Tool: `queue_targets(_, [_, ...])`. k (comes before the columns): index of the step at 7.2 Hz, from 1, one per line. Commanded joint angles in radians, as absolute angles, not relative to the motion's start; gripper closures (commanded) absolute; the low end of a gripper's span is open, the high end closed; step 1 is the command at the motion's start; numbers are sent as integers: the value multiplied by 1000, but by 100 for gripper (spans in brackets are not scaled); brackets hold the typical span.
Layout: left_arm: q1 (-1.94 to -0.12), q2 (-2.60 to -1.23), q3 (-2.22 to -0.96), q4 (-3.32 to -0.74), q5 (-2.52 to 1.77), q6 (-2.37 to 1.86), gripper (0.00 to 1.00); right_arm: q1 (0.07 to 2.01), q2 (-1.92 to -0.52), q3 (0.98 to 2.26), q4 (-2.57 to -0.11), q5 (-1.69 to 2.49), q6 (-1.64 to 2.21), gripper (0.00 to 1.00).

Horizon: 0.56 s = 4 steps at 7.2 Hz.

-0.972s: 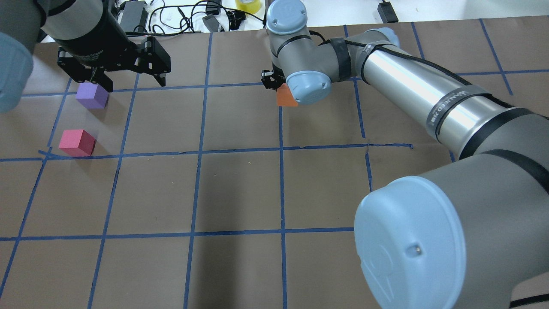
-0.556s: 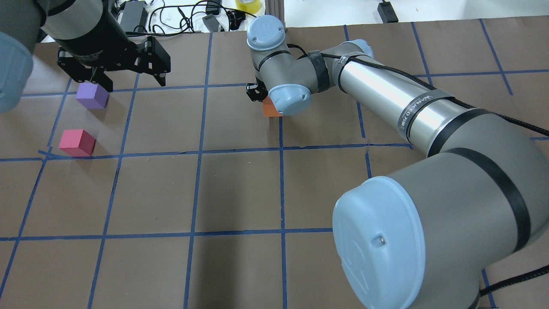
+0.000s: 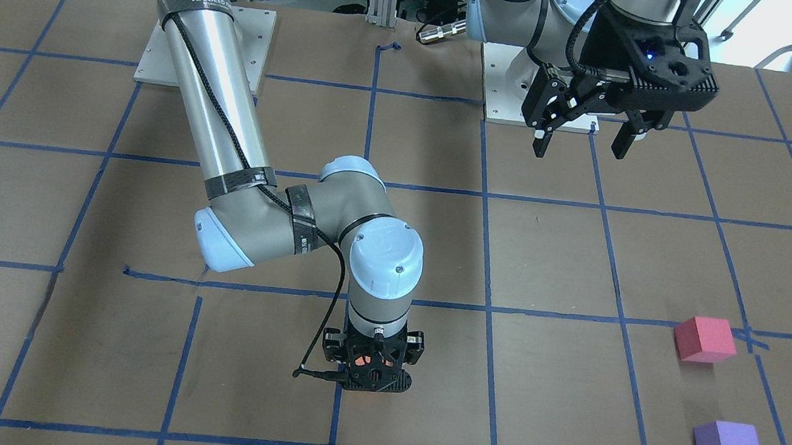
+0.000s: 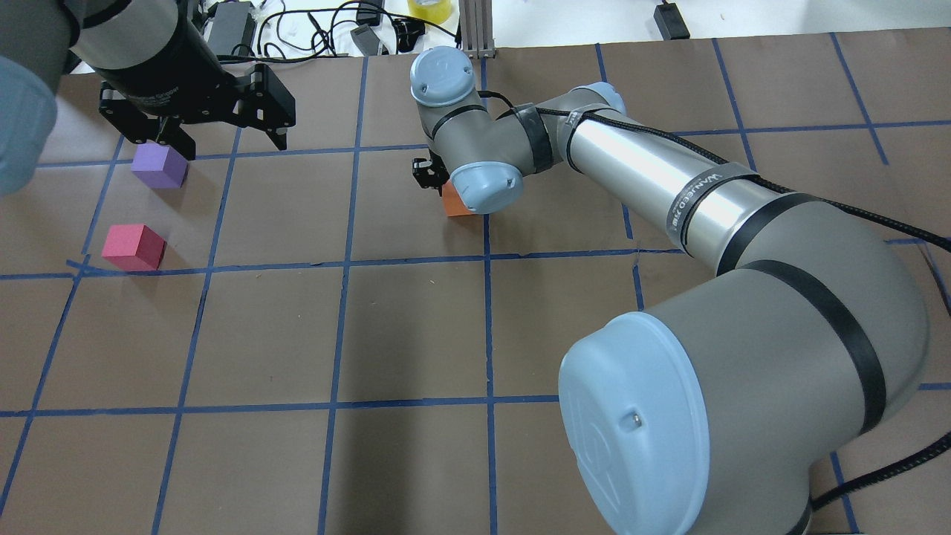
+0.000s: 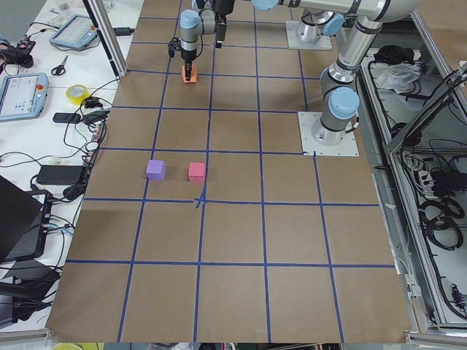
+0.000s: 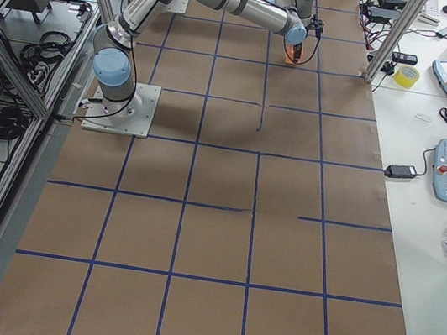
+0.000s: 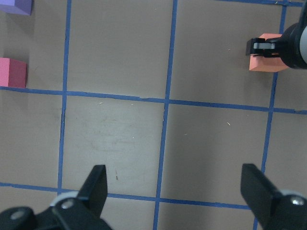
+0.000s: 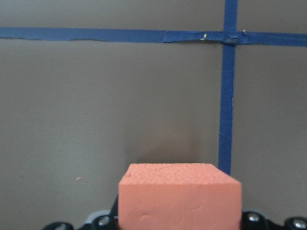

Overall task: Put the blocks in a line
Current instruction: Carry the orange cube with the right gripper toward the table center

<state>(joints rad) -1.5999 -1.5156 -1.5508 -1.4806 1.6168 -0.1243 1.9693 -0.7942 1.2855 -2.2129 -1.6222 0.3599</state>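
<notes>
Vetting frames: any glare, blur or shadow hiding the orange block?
Overhead exterior: glare on the right arm's tube; orange block half hidden under the wrist. Right wrist-mounted: block sharp, soft shadow beyond. Exterior front-facing: only orange slivers through the right claw.

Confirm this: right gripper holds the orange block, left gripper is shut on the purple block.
No: the left gripper is open, the purple block free on the table, as the left wrist view shows. The right gripper has just let go of the orange block.

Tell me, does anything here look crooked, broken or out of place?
Nothing looks broken. The orange block, under the right gripper, sits far from the pink block and purple block. Blue tape beside the pink block is crooked.
</notes>
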Motion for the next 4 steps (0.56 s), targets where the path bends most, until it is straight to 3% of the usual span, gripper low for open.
queue_targets(1, [-1600, -1516, -1551, -1480, 1617, -124, 0, 1974, -830, 1285, -2209, -1615, 374, 0])
queue_targets(4, [-1582, -1517, -1543, -1480, 1609, -112, 0, 1976, -925, 1287, -2132, -1620, 383, 0])
